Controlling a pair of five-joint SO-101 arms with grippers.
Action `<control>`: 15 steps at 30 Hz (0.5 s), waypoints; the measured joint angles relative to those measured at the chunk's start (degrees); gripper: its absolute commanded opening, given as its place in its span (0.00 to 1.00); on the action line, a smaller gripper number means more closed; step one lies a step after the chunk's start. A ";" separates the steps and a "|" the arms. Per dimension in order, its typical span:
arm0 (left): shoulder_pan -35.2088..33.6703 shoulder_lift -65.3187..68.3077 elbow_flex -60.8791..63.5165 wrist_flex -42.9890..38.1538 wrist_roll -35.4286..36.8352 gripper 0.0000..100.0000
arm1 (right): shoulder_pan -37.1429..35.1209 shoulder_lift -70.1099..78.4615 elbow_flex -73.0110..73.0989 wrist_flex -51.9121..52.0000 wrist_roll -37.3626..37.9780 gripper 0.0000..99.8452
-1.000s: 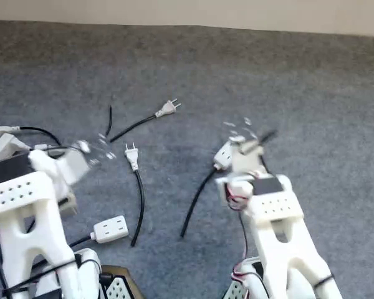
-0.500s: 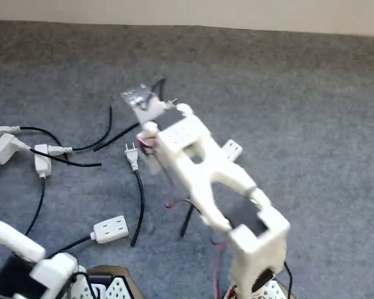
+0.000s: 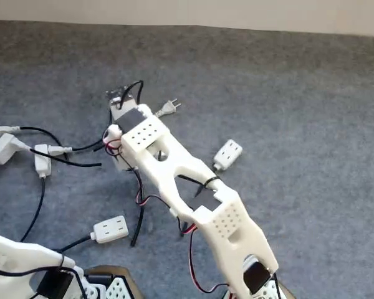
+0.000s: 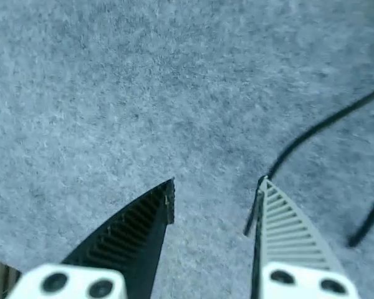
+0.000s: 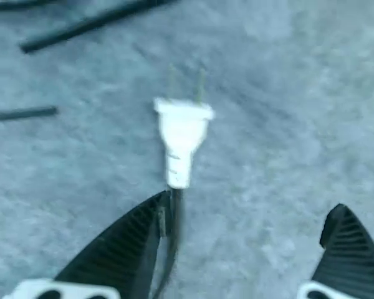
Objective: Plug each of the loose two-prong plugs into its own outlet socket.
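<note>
"Both spread wide, are they?"
"Yes, the right gripper (image 5: 252,205) hangs over a white plug (image 5: 181,134) lying flat on the carpet (image 5: 299,93), gripping nothing. The left gripper (image 4: 216,184) gapes above carpet beside a black cord (image 4: 318,128)."

The right arm (image 3: 174,168) is white plastic with hole-dotted panels, red and black wires (image 3: 190,252) and black ribbed fingers (image 5: 134,243). Of the left fingers (image 4: 290,230), one is black and one pale.

White two-prong plug (image 3: 166,109) on a black cord, flat toward the far edge of the carpet (image 3: 311,93), prongs pointing right, white socket block (image 3: 227,154) mid-carpet, corded socket block (image 3: 110,228) near the front-left corner.
</note>
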 measured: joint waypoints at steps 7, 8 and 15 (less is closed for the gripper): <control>-0.70 8.88 -9.41 0.00 0.00 0.21 | -0.26 3.25 -0.09 -5.36 0.00 0.36; -0.79 9.93 -10.20 0.00 0.00 0.21 | -0.35 3.78 -0.09 -6.24 0.00 0.36; -0.79 14.33 -14.15 0.00 0.00 0.21 | -0.35 8.26 -0.44 -8.70 0.00 0.23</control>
